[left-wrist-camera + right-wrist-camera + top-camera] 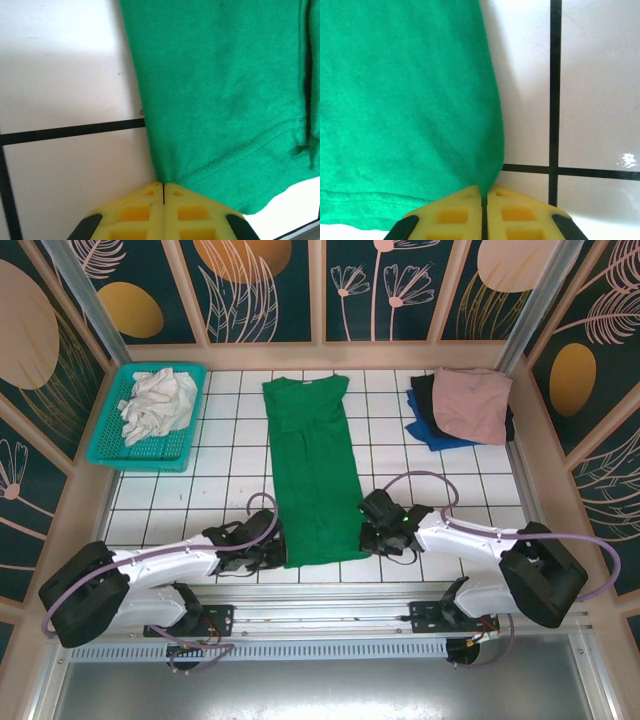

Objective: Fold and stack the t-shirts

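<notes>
Top external view: the bright green cloth t-shirt (312, 470) lies on the white gridded worktop (220, 475), its long axis running straight away from the arms. At its near hem, the left gripper (273, 552) and the right gripper (367, 537) each pinch one corner, closed on cloth.

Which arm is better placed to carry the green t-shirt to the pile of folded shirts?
Right, probably: the pile of folded shirts lies far right, on its side, and the right gripper pinches the green t-shirt at its hem.

The left gripper (163, 192) pinches the hem corner of the green t-shirt (225, 90) lying on the white gridded table (60, 75)
</notes>
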`<action>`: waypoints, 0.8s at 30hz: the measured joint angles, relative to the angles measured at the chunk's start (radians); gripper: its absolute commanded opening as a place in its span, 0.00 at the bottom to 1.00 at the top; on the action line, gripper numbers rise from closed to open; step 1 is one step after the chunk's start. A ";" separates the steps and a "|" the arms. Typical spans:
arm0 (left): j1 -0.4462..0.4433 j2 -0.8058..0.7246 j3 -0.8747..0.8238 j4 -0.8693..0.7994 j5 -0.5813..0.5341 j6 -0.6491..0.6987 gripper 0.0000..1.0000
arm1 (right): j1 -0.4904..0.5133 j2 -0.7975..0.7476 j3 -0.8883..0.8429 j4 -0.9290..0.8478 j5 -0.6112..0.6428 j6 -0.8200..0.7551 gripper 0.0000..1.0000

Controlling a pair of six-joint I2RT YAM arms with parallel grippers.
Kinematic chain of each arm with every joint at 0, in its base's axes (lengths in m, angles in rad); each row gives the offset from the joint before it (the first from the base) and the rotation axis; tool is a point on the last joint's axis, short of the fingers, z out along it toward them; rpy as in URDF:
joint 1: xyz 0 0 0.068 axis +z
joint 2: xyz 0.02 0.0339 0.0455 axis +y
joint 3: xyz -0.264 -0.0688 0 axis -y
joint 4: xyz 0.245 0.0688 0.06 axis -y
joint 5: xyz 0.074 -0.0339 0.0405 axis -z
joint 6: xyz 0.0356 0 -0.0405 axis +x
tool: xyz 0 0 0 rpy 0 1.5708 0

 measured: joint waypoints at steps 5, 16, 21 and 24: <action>0.000 -0.077 -0.026 0.001 -0.007 -0.020 0.00 | -0.014 -0.032 0.000 -0.011 0.004 -0.007 0.00; 0.000 -0.156 -0.097 0.007 -0.034 -0.068 0.00 | -0.014 -0.051 -0.039 -0.001 -0.001 -0.007 0.00; 0.000 -0.214 -0.125 0.008 -0.054 -0.092 0.00 | -0.014 -0.051 -0.043 0.016 -0.002 -0.006 0.00; 0.000 -0.230 -0.137 0.012 -0.057 -0.101 0.29 | -0.014 -0.051 -0.045 0.019 -0.006 -0.006 0.05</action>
